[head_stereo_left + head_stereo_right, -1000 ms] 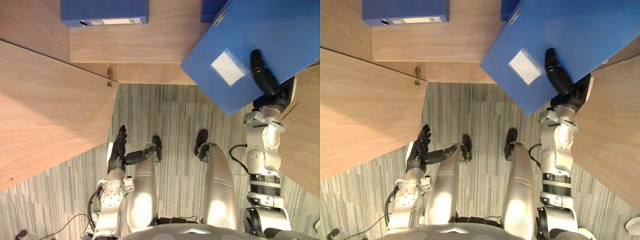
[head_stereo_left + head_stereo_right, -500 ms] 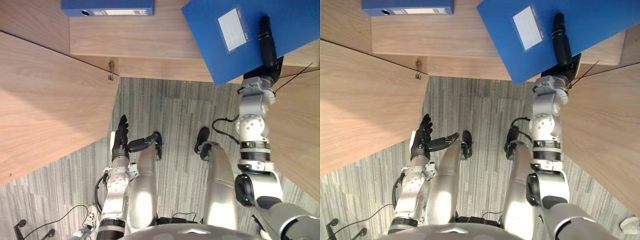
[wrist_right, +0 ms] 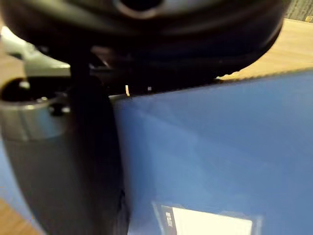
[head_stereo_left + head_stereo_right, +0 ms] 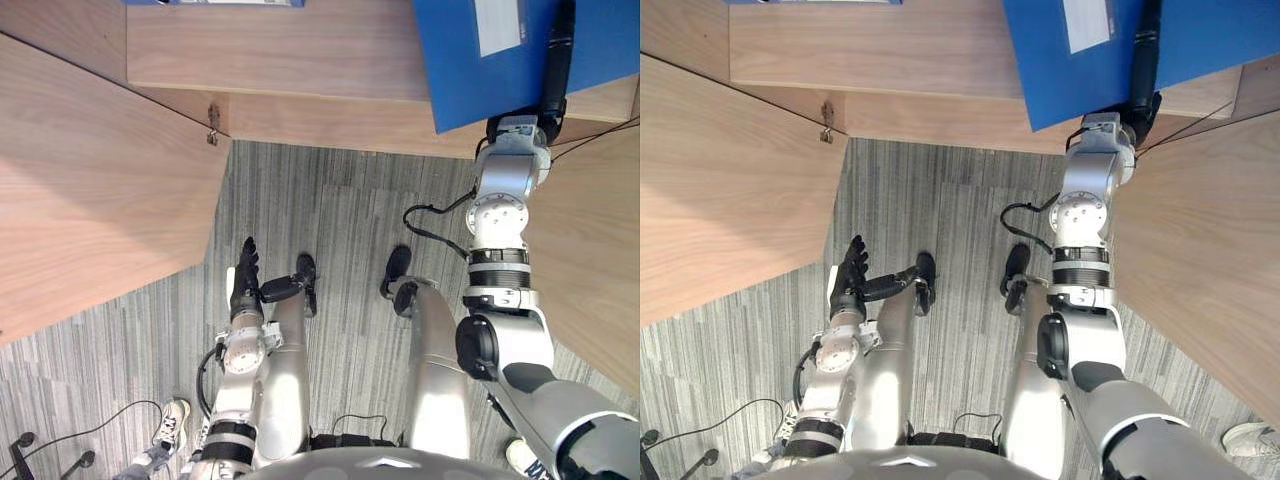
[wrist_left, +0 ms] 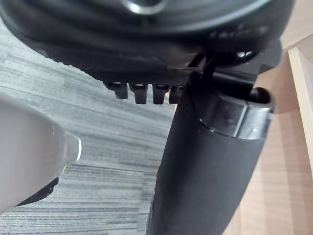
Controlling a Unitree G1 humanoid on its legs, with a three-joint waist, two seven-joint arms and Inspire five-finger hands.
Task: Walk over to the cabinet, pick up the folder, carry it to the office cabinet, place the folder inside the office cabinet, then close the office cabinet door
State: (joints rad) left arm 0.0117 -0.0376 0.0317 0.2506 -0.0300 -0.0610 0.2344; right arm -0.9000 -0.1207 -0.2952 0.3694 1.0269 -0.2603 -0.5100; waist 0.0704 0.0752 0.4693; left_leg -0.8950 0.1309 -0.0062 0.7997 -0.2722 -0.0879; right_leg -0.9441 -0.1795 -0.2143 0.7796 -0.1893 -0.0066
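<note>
While the right robot hand [image 4: 556,60] is pinching the blue folder [image 4: 455,70] by its edge, holding it over the wooden cabinet shelf [image 4: 300,50], left robot hand [image 4: 245,280] hanging open above the carpet [image 4: 340,210].

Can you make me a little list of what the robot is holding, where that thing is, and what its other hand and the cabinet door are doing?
Holding: blue folder
Held by: right robot hand, thumb lying on the cover
Where the folder is: up over the wooden cabinet shelf, not let go yet
Left robot hand: open, holding nothing, low over the grey carpet
Cabinet door: open, on the robot's left
</note>
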